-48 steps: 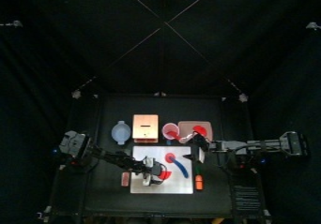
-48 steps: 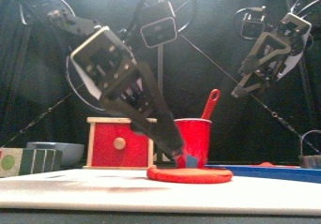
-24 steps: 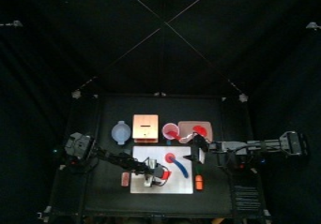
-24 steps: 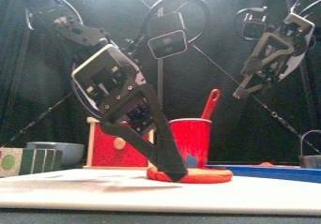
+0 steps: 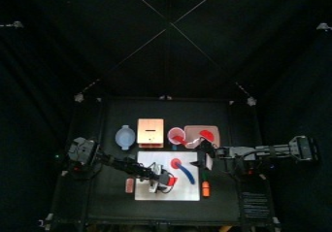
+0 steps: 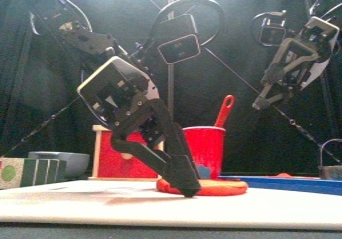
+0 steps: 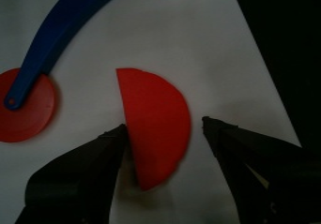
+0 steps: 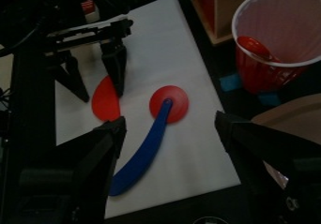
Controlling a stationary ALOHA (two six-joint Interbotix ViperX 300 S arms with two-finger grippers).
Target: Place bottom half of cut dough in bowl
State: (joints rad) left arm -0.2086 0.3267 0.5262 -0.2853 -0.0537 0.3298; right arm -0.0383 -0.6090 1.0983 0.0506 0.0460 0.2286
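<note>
The bottom half of cut dough [image 7: 150,106], a bright red half-moon lump, lies flat on the white board [image 7: 163,31]. My left gripper [image 7: 164,126] is down at the board and open, one jaw on each side of the lump, neither seen touching it. In the front view the left gripper [image 6: 187,188] reaches the board at the dough [image 6: 214,187]. The pale grey-blue bowl [image 5: 124,136] stands behind the board's left end. My right gripper [image 8: 170,123] hangs open above the board, holding nothing, raised at the right [image 6: 274,91].
A blue-handled tool [image 8: 145,153] lies on the board, its end on a smaller round red piece [image 8: 166,103] beside the dough. A red cup [image 8: 282,31], a pinkish tray [image 5: 203,136] and a wooden box [image 5: 149,134] stand behind the board.
The left gripper has swung down to the board and now straddles the dough with its jaws open. The right arm has stayed nearly in place.
</note>
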